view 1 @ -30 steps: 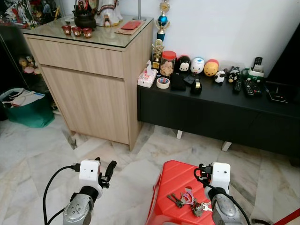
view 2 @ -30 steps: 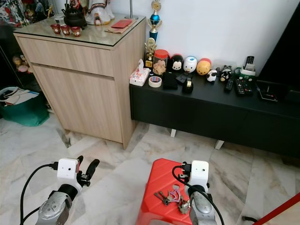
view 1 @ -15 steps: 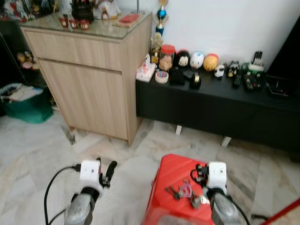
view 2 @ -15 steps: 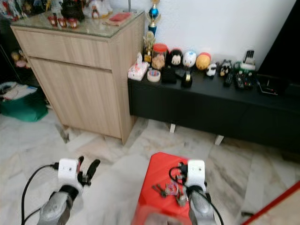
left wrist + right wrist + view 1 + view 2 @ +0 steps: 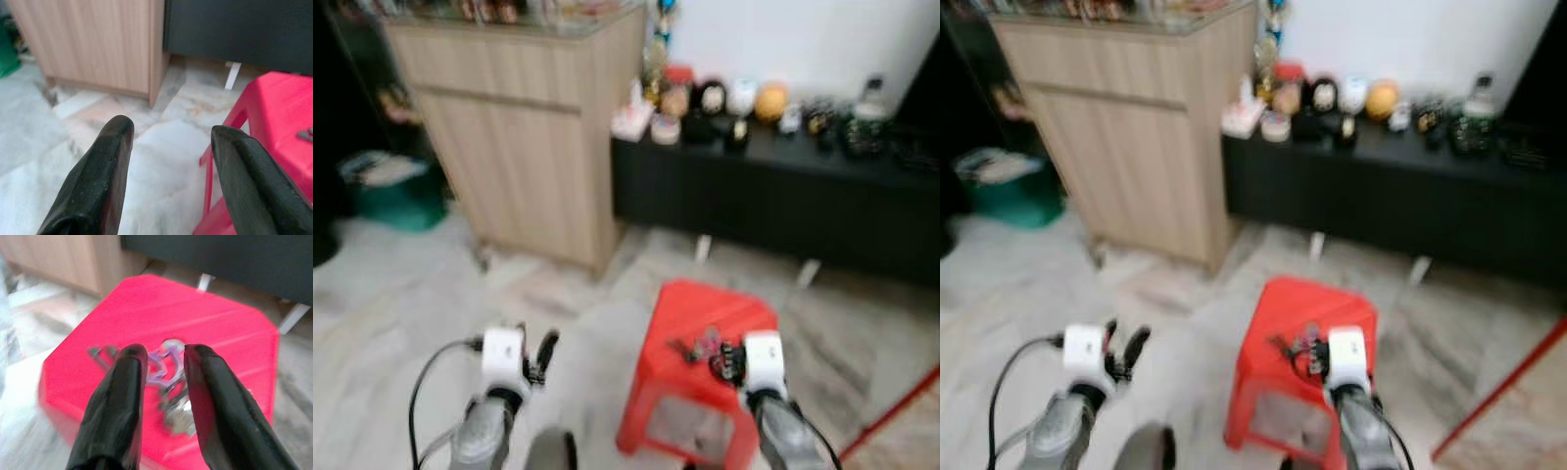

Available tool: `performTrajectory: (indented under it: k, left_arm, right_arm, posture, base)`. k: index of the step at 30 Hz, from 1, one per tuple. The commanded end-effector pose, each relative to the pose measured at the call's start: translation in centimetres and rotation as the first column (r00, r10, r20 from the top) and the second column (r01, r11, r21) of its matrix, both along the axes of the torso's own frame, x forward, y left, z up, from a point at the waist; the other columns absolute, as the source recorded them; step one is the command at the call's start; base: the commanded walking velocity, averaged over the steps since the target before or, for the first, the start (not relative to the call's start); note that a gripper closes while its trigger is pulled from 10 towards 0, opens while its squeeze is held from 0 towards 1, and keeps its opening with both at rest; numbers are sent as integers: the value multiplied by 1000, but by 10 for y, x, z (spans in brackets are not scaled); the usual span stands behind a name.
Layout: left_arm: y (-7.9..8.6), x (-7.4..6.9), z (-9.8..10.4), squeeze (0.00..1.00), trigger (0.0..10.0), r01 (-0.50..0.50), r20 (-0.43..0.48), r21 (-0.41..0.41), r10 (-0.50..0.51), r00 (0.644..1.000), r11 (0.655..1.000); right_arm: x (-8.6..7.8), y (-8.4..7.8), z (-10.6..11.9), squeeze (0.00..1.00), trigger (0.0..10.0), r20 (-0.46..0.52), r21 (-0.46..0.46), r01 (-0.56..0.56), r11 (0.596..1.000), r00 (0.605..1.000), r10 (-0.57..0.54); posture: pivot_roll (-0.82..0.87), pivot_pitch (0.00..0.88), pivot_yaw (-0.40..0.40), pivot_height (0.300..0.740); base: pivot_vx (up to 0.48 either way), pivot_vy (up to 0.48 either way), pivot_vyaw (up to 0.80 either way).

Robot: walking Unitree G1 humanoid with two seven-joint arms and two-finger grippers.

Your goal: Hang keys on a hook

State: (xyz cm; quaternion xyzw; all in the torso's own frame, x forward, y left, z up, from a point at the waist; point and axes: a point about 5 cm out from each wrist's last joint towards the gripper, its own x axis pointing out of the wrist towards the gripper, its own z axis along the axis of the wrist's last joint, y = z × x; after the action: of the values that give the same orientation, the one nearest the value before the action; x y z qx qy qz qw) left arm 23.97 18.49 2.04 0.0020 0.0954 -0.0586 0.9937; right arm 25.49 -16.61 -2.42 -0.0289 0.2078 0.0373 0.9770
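at half past seven the left gripper [image 5: 168,147] hangs over the marble floor [image 5: 401,284], fingers spread wide and empty. at six o'clock stands a red stool [image 5: 705,323] (blurred in the head views) with the keys [image 5: 168,382] lying on its top. the right gripper [image 5: 164,357] hovers over the keys, fingers apart, gripping nothing.

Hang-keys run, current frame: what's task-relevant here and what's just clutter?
Job:
- keys lying on the red stool
- right pincer, open, just above the keys
- left pincer, open, over the floor beside the stool

Lying about:
- wooden cabinet
- black low bench with blurred toys and jars
- green bag
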Motion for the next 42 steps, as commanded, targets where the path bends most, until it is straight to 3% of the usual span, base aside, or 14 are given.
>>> performTrajectory:
  k: [1, 12, 16, 29, 42]
  left_arm:
    - [-3, 10, 9, 0, 10000, 13, 36, 7, -14, 999, 1000]
    - [-4, 12, 8, 0, 10000, 12, 27, 0, -12, 1000, 1000]
    - [-5, 12, 8, 0, 10000, 9, 26, 0, -9, 1000, 1000]
    - [-4, 12, 6, 0, 10000, -2, 15, 1, 2, 1000, 1000]
    - [-4, 12, 5, 0, 10000, -4, 7, 3, 4, 1000, 1000]
  right_arm:
    - [2, -1, 0, 0, 10000, -16, 1, -3, 1000, 1000, 3]
    - [7, -1, -1, 0, 10000, -63, -10, 4, 1000, 998, -4]
    - [6, 0, 0, 0, 10000, -50, -4, -2, 1000, 999, 2]
    - [6, -1, 0, 0, 10000, -44, 2, 3, 1000, 999, -3]
    - [4, 0, -1, 0, 10000, -47, -15, -18, 1000, 999, 17]
  posture:
    - [61, 0, -62, 635]
    - [63, 0, -65, 635]
    - [60, 0, -66, 610]
    - [59, 0, -69, 610]
    - [60, 0, -70, 610]
  base:
    - [0, 0, 0]
    - [0, 0, 0]
    - [0, 0, 0]
    - [0, 0, 0]
    - [335, 0, 262]
